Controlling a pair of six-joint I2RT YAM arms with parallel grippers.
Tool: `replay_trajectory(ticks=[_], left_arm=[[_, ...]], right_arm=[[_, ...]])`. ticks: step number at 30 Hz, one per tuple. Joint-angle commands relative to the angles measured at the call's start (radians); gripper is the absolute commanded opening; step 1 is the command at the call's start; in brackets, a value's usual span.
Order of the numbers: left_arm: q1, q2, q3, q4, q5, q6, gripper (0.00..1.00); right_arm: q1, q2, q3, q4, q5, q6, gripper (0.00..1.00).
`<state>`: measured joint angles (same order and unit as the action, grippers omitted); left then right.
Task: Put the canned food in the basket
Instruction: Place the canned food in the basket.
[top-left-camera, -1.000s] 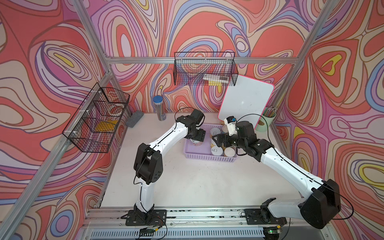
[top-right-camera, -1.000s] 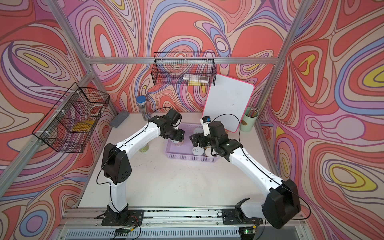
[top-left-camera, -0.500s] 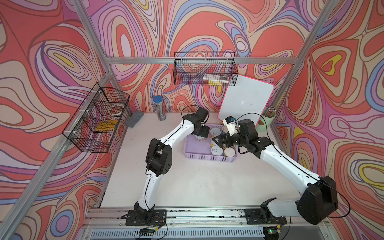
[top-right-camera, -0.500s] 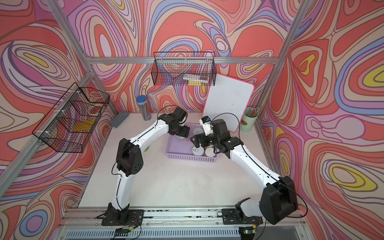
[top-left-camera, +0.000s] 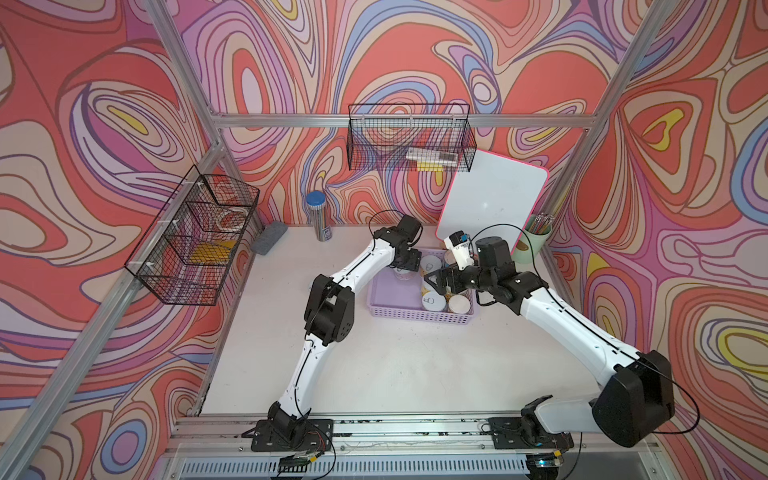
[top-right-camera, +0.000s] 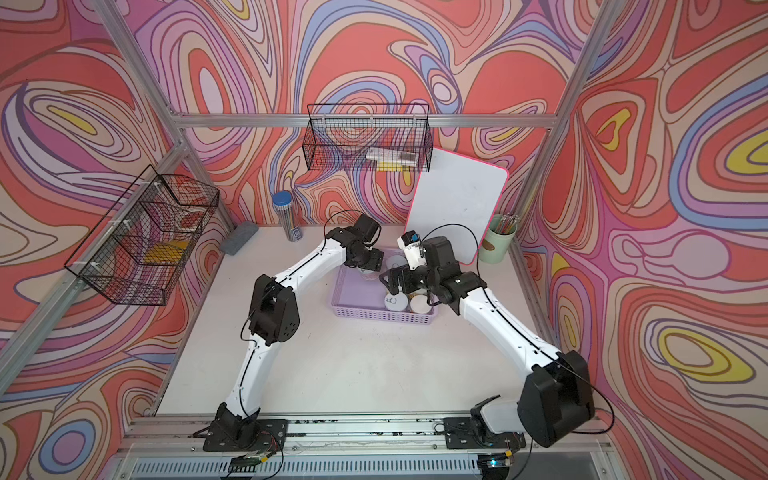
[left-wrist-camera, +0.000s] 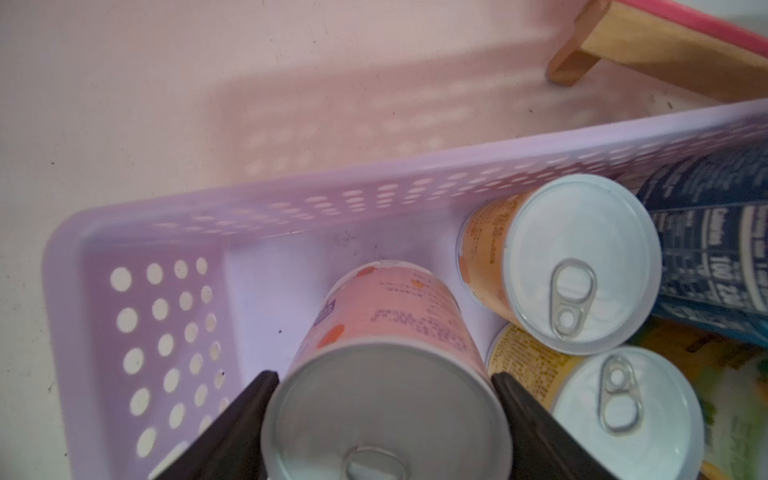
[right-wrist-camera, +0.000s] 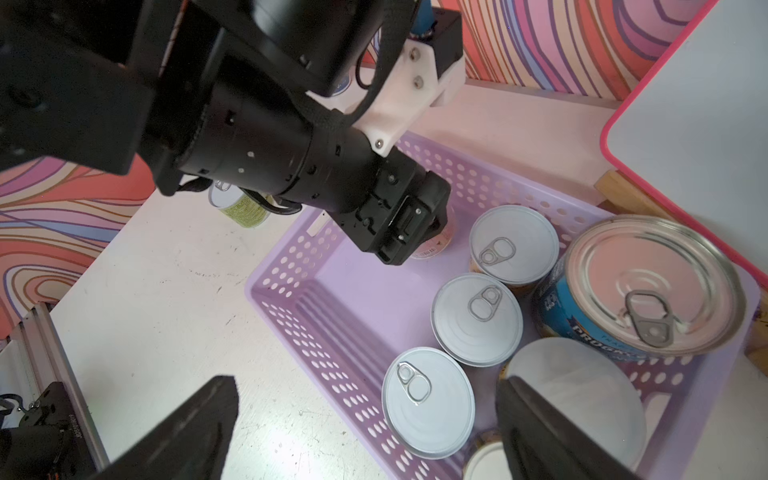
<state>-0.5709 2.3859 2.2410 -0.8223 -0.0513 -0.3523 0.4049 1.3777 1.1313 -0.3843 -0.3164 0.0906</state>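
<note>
At the back of the white table (top-left-camera: 374, 374), in a top view, the left gripper (top-left-camera: 405, 266) holds a pink can (top-left-camera: 401, 276) upright inside the lavender basket's (top-left-camera: 415, 319) bare end, likely so it stands beside the other cans (top-left-camera: 432, 299). From the left wrist, both fingers (left-wrist-camera: 245, 415) clamp its sides; whether it touches the floor I can't tell. From the right wrist, the right gripper (right-wrist-camera: 370, 415) hangs wide open and empty over the near corner, and one yellow-green can (right-wrist-camera: 243, 210) stands outside on the table, with swirly walls (right-wrist-camera: 582, 41) behind.
</note>
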Motion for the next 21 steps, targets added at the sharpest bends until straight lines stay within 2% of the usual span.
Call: replay_trajectory(ticks=[1, 21], left_arm=[[-0.007, 0.018, 0.066, 0.049, -0.006, -0.031, 0.69], [-0.006, 0.115, 0.134, 0.095, 0.031, -0.062, 0.69]], right_arm=[[-0.006, -0.009, -0.004, -0.008, -0.01, 0.004, 0.98], [-0.006, -0.04, -0.024, -0.037, 0.001, 0.017, 0.98]])
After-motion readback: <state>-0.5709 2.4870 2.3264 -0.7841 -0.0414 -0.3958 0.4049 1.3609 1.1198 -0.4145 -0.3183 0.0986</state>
